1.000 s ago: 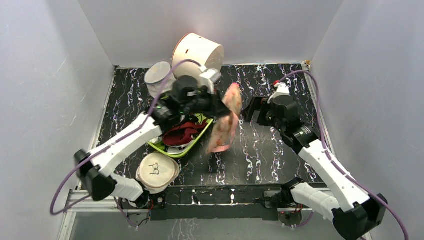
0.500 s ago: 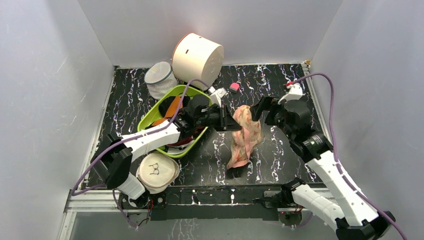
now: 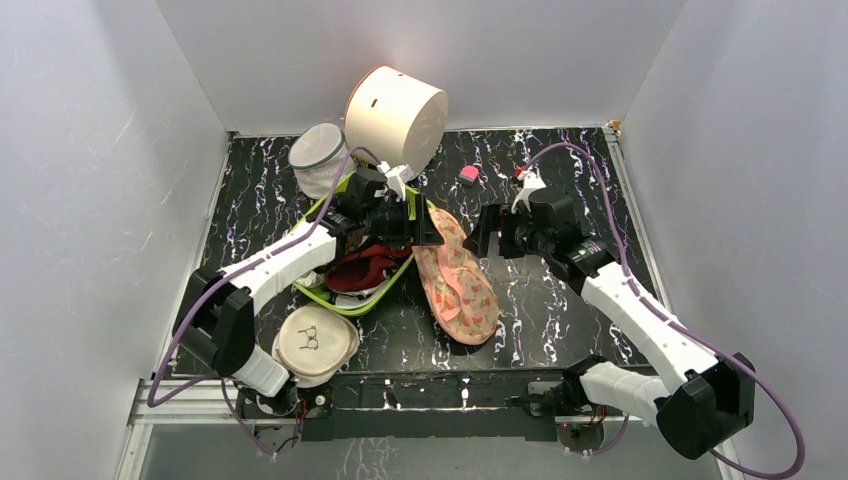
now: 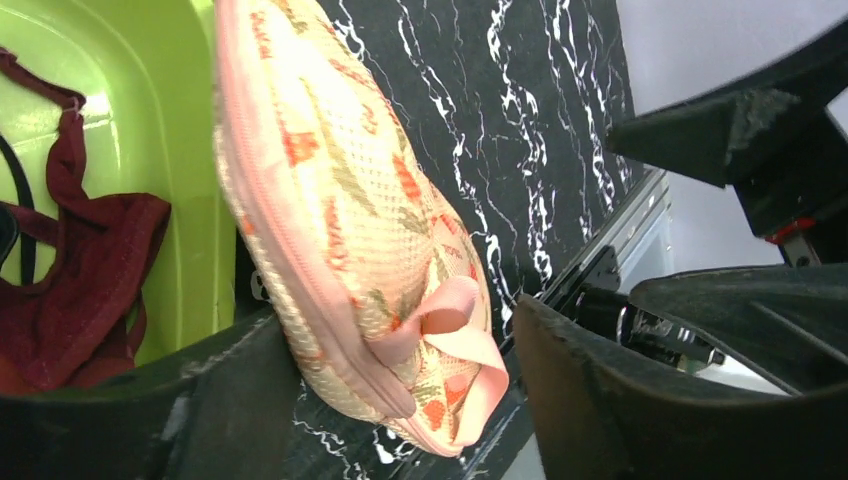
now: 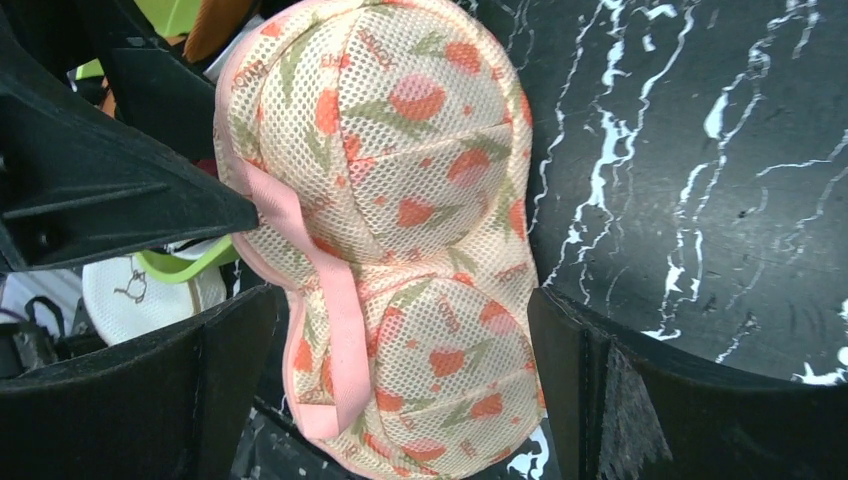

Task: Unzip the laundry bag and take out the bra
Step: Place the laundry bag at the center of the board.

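The laundry bag (image 3: 458, 285), peach mesh with red-orange and green motifs, is in the air above the black marbled table, right of the basket. My left gripper (image 3: 432, 228) hovers at its far end, open; in the left wrist view the laundry bag (image 4: 340, 200) leans against one finger and stands clear of the other, with the left gripper (image 4: 395, 320) open around its pink loop. My right gripper (image 3: 480, 232) is wide open just right of that end; in the right wrist view the right gripper (image 5: 400, 300) straddles the laundry bag (image 5: 400, 200) from above without touching. The bra is hidden.
A green basket (image 3: 345, 305) holding a maroon bra (image 3: 365, 268) sits left of the bag. A round cream pouch with a glasses drawing (image 3: 315, 343) lies near the left base. A white mesh cylinder (image 3: 320, 155), a cream drum (image 3: 397, 110) and a small pink item (image 3: 467, 174) stand at the back.
The bag hung from my shut left gripper; that gripper has opened and the bag is just coming free above the table. My right gripper has shifted left toward the bag's far end.
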You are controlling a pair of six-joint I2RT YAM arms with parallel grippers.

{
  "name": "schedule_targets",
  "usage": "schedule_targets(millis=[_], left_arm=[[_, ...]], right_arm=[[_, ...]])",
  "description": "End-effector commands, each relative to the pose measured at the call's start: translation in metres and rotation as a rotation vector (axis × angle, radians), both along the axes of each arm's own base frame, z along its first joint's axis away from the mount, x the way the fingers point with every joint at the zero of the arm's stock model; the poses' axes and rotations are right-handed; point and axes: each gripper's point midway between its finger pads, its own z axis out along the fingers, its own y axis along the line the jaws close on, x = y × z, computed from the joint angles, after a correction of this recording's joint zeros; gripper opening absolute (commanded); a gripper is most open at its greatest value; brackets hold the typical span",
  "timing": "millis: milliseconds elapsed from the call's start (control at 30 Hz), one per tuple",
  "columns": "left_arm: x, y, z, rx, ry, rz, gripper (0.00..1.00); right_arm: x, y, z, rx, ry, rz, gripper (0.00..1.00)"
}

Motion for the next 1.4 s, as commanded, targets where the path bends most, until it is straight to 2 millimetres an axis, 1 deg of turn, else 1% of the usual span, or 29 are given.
schedule_targets(millis=[0, 67, 133, 167, 233, 267, 333, 367, 400, 467, 500, 567, 633, 700, 733, 800, 833, 967, 1067, 1133, 1167, 1200, 1267, 1367], left_arm=[[-0.032, -0.007, -0.002, 0.002, -0.001, -0.158, 0.76], [-0.046, -0.019, -0.007, 0.003, 0.004, -0.203, 0.83], [-0.057, -0.030, -0.016, 0.064, -0.009, -0.229, 0.89], [-0.061, -0.037, -0.019, 0.084, -0.024, -0.244, 0.90], [-0.069, -0.056, -0.022, 0.069, -0.022, -0.272, 0.91], [-0.069, -0.064, -0.021, 0.051, -0.020, -0.279, 0.91], [-0.067, -0.074, -0.028, 0.059, -0.008, -0.286, 0.89], [-0.062, -0.076, -0.028, 0.072, -0.016, -0.278, 0.86], [-0.057, -0.076, -0.029, 0.087, -0.024, -0.265, 0.78], [-0.047, -0.076, -0.028, 0.109, -0.036, -0.221, 0.60], [-0.043, -0.075, -0.029, 0.121, -0.034, -0.202, 0.54], [-0.036, -0.074, -0.026, 0.146, -0.040, -0.165, 0.51], [-0.028, -0.065, -0.024, 0.195, -0.053, -0.120, 0.59], [-0.026, -0.050, -0.023, 0.254, -0.074, -0.087, 0.67], [-0.029, -0.042, -0.024, 0.276, -0.072, -0.077, 0.73], [-0.043, -0.030, -0.029, 0.281, -0.053, -0.091, 0.81], [-0.050, -0.029, -0.032, 0.260, -0.041, -0.099, 0.82], [-0.089, -0.016, -0.057, 0.181, 0.054, -0.115, 0.84], [-0.103, -0.005, -0.068, 0.155, 0.058, -0.083, 0.87], [-0.104, 0.006, -0.080, 0.193, 0.053, -0.044, 0.87], [-0.103, 0.014, -0.087, 0.227, 0.054, -0.023, 0.87], [-0.103, 0.022, -0.094, 0.261, 0.053, -0.001, 0.87], [-0.100, 0.042, -0.105, 0.343, 0.053, 0.069, 0.88], [-0.099, 0.074, -0.108, 0.419, 0.031, 0.180, 0.91]], right_arm=[[0.000, 0.018, 0.007, 0.055, -0.036, 0.097, 0.98], [-0.003, 0.019, 0.001, 0.064, -0.025, 0.104, 0.98], [-0.009, 0.022, -0.009, 0.084, 0.001, 0.118, 0.98], [-0.012, 0.024, -0.013, 0.097, 0.011, 0.127, 0.98], [-0.016, 0.026, -0.021, 0.115, 0.034, 0.129, 0.98], [-0.017, 0.023, -0.024, 0.111, 0.042, 0.108, 0.98], [-0.016, 0.013, -0.027, 0.090, 0.042, 0.053, 0.98], [-0.015, 0.007, -0.027, 0.075, 0.032, 0.021, 0.98], [-0.015, 0.001, -0.026, 0.061, 0.025, -0.007, 0.98], [-0.017, -0.012, -0.024, 0.026, 0.014, -0.059, 0.98], [-0.020, -0.016, -0.024, 0.005, 0.011, -0.065, 0.98], [-0.022, -0.022, -0.023, -0.023, 0.011, -0.072, 0.98], [-0.024, -0.024, -0.027, -0.053, 0.036, -0.065, 0.98], [-0.026, -0.024, -0.036, -0.083, 0.078, -0.069, 0.98], [-0.026, -0.023, -0.041, -0.090, 0.099, -0.066, 0.98], [-0.027, -0.016, -0.049, -0.094, 0.133, -0.049, 0.98], [-0.027, -0.011, -0.052, -0.089, 0.142, -0.030, 0.98], [-0.030, 0.010, -0.054, -0.082, 0.157, 0.040, 0.98], [-0.036, 0.018, -0.060, -0.149, 0.189, 0.055, 0.98], [-0.043, 0.023, -0.068, -0.235, 0.218, 0.032, 0.98], [-0.043, 0.021, -0.073, -0.294, 0.218, 0.000, 0.98], [-0.048, 0.021, -0.078, -0.341, 0.233, -0.016, 0.98], [-0.055, 0.020, -0.086, -0.419, 0.260, -0.039, 0.98], [-0.066, 0.023, -0.097, -0.507, 0.268, -0.026, 0.94]])
